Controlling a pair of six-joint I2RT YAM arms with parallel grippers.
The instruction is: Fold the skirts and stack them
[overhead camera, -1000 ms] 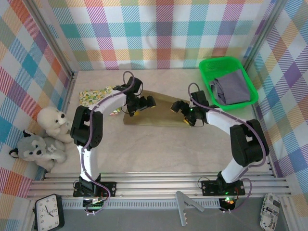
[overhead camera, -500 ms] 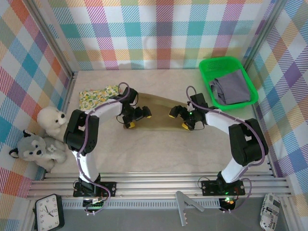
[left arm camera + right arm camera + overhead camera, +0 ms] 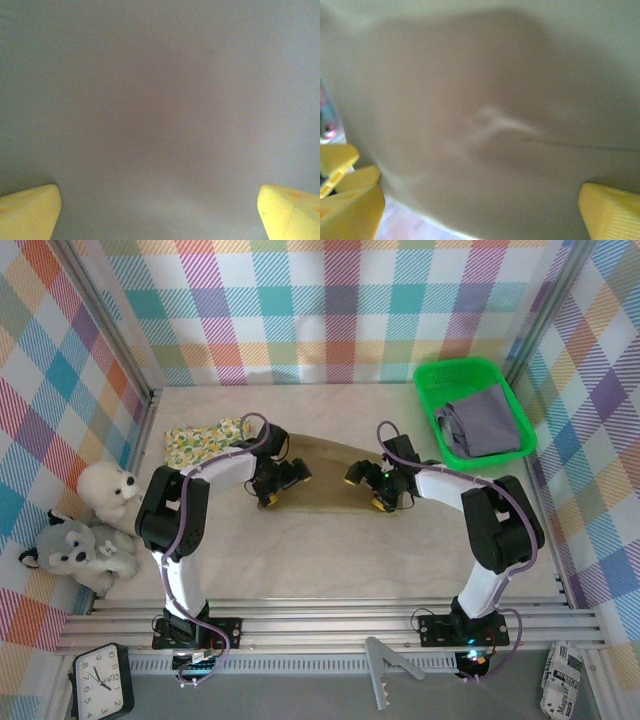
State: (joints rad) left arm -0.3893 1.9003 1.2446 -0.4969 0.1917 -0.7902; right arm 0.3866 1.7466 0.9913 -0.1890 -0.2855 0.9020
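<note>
The olive-khaki skirt (image 3: pixel 325 465) lies flat in the middle of the table. My left gripper (image 3: pixel 284 490) is low over its left part, open, with nothing between the yellow fingertips (image 3: pixel 27 212); plain cloth (image 3: pixel 160 100) lies close under the left wrist camera. My right gripper (image 3: pixel 365 492) is low over the skirt's right part, also open, and its yellow fingertips (image 3: pixel 610 212) straddle a soft wrinkle in the olive cloth (image 3: pixel 495 130) near the skirt's edge. A yellow-green floral skirt (image 3: pixel 203 438) lies folded at the back left. A lavender-grey skirt (image 3: pixel 485 425) sits bunched in the green tray (image 3: pixel 455 370).
Two plush toys, a white one (image 3: pixel 108 495) and a grey one (image 3: pixel 75 550), sit against the left wall. The green tray stands at the back right corner. Bare table (image 3: pixel 330 550) stretches between the skirt and the arm bases.
Both grippers have come down and toward the near edge of the khaki skirt, staying open. The left arm still crosses the edge of the floral skirt. The right gripper has drifted slightly left.
</note>
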